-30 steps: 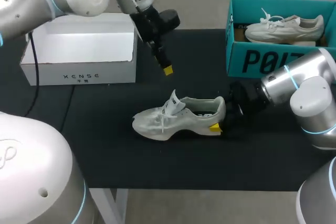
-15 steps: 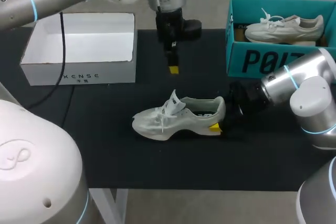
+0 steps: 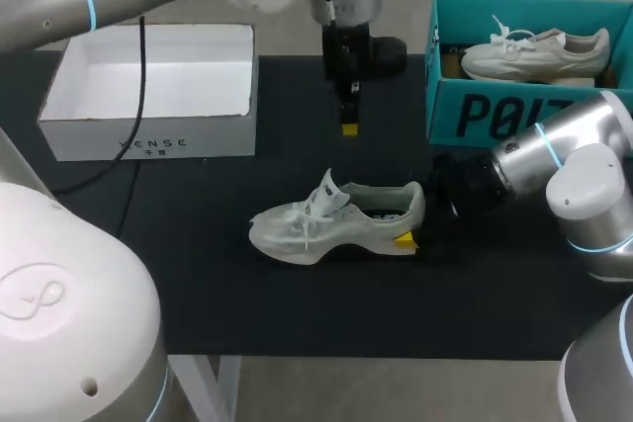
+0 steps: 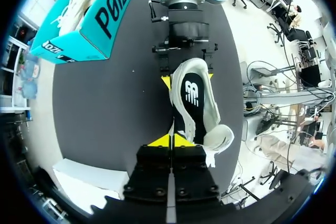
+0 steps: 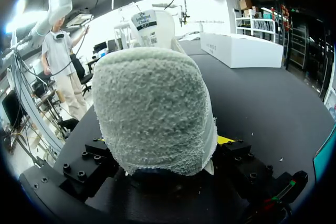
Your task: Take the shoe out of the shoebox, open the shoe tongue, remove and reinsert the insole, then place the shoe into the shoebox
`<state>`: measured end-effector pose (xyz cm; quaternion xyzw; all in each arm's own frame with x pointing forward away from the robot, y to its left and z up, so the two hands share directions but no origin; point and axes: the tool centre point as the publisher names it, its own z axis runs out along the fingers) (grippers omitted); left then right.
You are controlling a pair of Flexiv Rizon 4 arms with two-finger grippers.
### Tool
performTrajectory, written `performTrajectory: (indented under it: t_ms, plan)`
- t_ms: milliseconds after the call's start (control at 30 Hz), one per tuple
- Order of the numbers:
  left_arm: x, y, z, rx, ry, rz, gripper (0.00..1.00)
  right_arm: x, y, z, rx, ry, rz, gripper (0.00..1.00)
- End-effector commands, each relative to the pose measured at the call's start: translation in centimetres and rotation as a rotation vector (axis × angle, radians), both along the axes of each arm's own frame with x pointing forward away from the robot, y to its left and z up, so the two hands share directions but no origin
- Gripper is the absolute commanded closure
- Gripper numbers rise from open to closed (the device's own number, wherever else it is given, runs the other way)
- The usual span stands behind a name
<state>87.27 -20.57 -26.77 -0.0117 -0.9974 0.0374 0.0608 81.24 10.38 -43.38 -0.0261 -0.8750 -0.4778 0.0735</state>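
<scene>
A pale grey-white shoe (image 3: 331,222) lies on the black table, toe pointing left, tongue raised, with a dark insole (image 4: 191,97) showing inside. My right gripper (image 3: 413,216) is shut on its heel. One yellow fingertip (image 3: 404,240) shows at the near side, and the fuzzy heel (image 5: 152,114) fills the gap between the fingers in the right wrist view. My left gripper (image 3: 348,127) hangs shut and empty above the table beyond the shoe, its yellow tips (image 4: 170,140) pressed together and pointing down at the shoe (image 4: 199,108). An open, empty white shoebox (image 3: 148,130) stands at the back left.
A teal shoebox (image 3: 495,111) at the back right holds another white shoe (image 3: 534,51), close behind my right arm. The black table surface (image 3: 198,274) lies bare in front of the shoe and to its left.
My left arm has swung right, from beside the white shoebox to above the table's middle, and its gripper has closed. The shoe and right arm have stayed put.
</scene>
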Motion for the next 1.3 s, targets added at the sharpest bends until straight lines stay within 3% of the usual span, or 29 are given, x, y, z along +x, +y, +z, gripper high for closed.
performTrajectory:
  t_ms: [33,367,533,800,1067,1300]
  plan:
    - [-1.3,0.8,-0.5,-0.023,-0.047,0.005,1.00,-0.1,0.3,-0.8,-0.002,0.001,-0.002,1.00]
    - [-1.3,0.8,-0.5,-0.023,-0.047,0.005,1.00,-0.1,0.3,-0.8,-0.002,0.001,-0.002,1.00]
    - [-2.3,-2.2,-1.2,-0.046,-0.146,0.007,1.00,-0.1,0.3,-0.8,-0.002,0.001,-0.002,1.00]
    - [-3.9,-3.8,-2.7,-0.113,-0.145,-0.029,1.00,-0.1,0.3,-0.8,-0.002,0.001,-0.002,1.00]
    - [-5.6,-3.6,-4.3,-0.105,-0.093,-0.014,1.00,-0.1,0.3,-0.8,-0.002,0.001,-0.002,1.00]
    - [-5.7,-3.5,-4.4,-0.096,-0.076,0.004,1.00,-0.1,0.3,-0.8,-0.002,0.001,-0.002,1.00]
